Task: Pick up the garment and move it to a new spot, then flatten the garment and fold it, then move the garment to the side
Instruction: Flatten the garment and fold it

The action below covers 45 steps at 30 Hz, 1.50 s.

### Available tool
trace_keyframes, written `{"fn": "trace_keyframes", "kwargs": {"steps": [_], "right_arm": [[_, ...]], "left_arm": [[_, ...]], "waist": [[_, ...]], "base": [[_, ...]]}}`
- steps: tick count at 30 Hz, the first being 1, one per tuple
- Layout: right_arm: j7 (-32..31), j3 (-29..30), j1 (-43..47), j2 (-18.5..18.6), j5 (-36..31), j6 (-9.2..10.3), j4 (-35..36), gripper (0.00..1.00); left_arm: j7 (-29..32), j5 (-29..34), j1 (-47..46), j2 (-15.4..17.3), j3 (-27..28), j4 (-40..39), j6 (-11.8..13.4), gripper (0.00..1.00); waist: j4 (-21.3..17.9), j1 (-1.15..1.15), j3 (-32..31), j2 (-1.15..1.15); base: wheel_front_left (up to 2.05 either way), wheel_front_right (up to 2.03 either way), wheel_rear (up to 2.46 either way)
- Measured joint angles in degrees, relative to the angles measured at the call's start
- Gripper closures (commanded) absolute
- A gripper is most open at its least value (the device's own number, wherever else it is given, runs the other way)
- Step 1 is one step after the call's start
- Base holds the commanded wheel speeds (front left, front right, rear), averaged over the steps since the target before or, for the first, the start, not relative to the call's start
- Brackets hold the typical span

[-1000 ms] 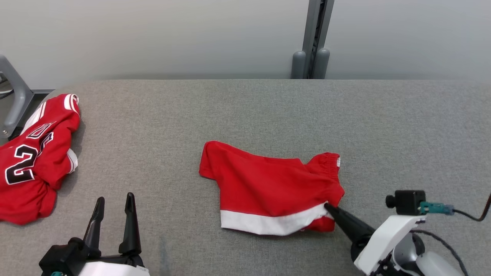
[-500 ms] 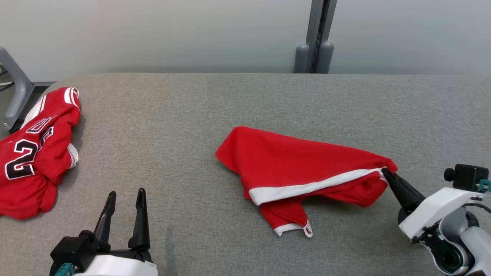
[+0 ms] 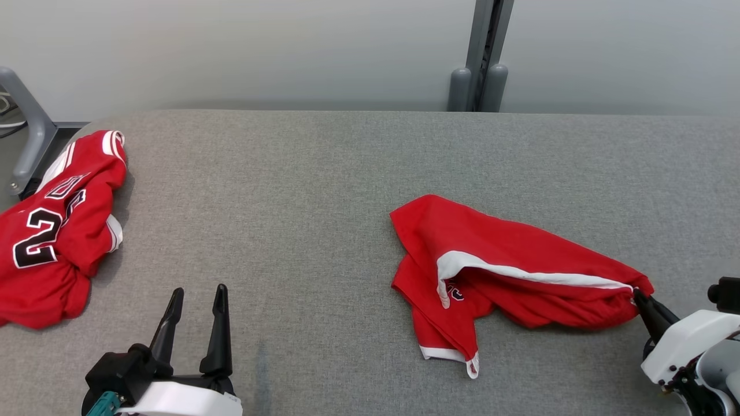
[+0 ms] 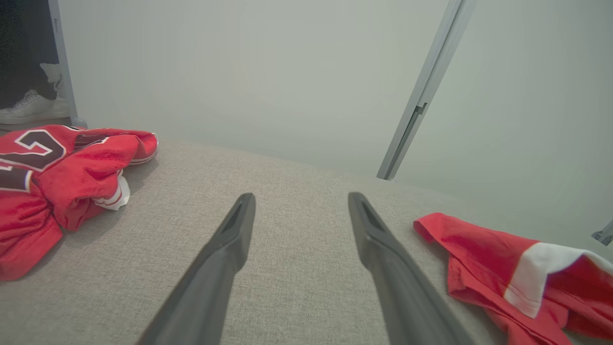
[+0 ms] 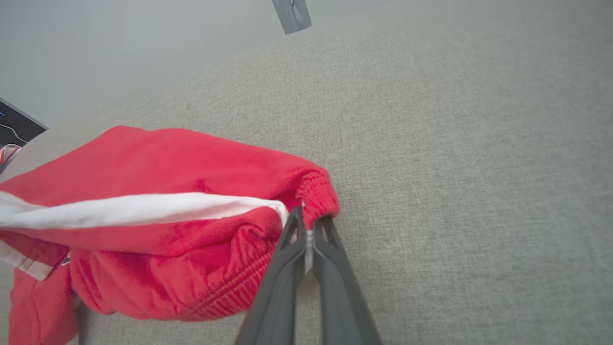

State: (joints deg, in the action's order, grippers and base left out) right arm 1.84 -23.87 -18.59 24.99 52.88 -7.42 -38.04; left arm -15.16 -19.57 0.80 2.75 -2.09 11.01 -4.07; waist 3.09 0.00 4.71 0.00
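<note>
The garment (image 3: 509, 271) is a pair of red shorts with white trim, lying rumpled and stretched out on the grey table (image 3: 324, 173) right of centre. Its right end is pinched by my right gripper (image 3: 637, 295), which is shut on the elastic waistband (image 5: 316, 191) at the far right. In the right wrist view the two fingers (image 5: 287, 268) meet on the fabric edge of the garment (image 5: 158, 215). My left gripper (image 3: 196, 297) stands open at the lower left, well apart from the garment (image 4: 517, 273), with nothing between its fingers (image 4: 230, 249).
A second red jersey (image 3: 52, 231) with black and white numbers lies bunched at the table's left edge. A grey post (image 3: 483, 58) rises behind the table's far edge. A grey frame leg (image 3: 29, 144) stands at far left, and a person's shoe (image 4: 28, 108) beyond it.
My right gripper has dragged the garment to the right across the table, stretching and unfolding it. The left gripper stays open in place. The head camera has shifted slightly.
</note>
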Motion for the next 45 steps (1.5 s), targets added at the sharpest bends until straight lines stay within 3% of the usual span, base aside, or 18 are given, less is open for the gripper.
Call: {"fn": "trace_keyframes", "kwargs": {"steps": [3, 5, 6, 7, 24, 34, 38, 45], "right_arm": [[0.5, -0.4, -0.2, -0.8, -0.7, 0.0, -1.4, 0.96], [0.7, -0.6, -0.4, -1.5, -0.9, 0.0, -1.7, 0.55], [0.8, -0.7, -0.6, -1.9, -0.9, 0.0, -1.7, 0.07], [0.8, -0.8, -0.8, -2.2, -0.9, 0.0, -1.8, 0.0], [4.7, 0.8, 0.7, -1.6, -1.0, 0.0, -1.2, 0.0], [5.8, 1.4, 1.4, -3.0, -2.0, 0.0, 2.2, 0.0], [6.1, 2.1, 1.5, -3.5, -2.8, 0.0, 3.4, 0.0], [6.2, 2.7, 1.3, -4.8, -3.6, 0.0, 4.6, 0.0]], "left_arm": [[0.0, 0.1, 0.0, 0.0, -0.1, 0.4, -0.2, 0.0], [0.0, 0.1, -0.1, 0.0, -0.3, 0.6, -0.4, 0.0], [0.0, 0.1, -0.2, 0.0, -0.5, 0.7, -0.4, 0.0], [0.0, 0.1, -0.2, 0.0, -0.6, 0.8, -0.4, 0.0], [0.3, 0.3, -1.1, 0.1, -2.5, 0.8, -1.2, 0.0], [7.1, -0.1, -3.0, 0.1, -9.3, 0.8, -2.4, 0.0], [11.9, -2.4, -4.8, 0.0, -15.1, 2.4, -2.9, 0.0], [14.3, -8.1, -9.3, 0.0, -22.8, 5.5, -3.0, 0.0]], "waist": [[-0.3, 0.0, 0.0, 0.0], [-0.7, 0.0, 0.0, 0.0], [-0.8, 0.0, 0.0, 0.0], [-1.0, 0.0, 0.0, 0.0], [-4.6, 0.0, -1.1, 0.0], [-6.9, 0.0, -1.2, 0.0], [-8.1, 0.0, -0.7, 0.0], [-10.0, 0.0, 0.8, 0.0]], "base": [[0.0, 0.0, 0.0], [0.0, 0.0, 0.0], [0.0, 0.0, 0.0], [0.0, 0.0, 0.0], [0.0, 0.0, 0.0], [0.0, 0.0, 0.0], [0.0, 0.0, 0.0], [0.0, 0.0, 0.0]]}}
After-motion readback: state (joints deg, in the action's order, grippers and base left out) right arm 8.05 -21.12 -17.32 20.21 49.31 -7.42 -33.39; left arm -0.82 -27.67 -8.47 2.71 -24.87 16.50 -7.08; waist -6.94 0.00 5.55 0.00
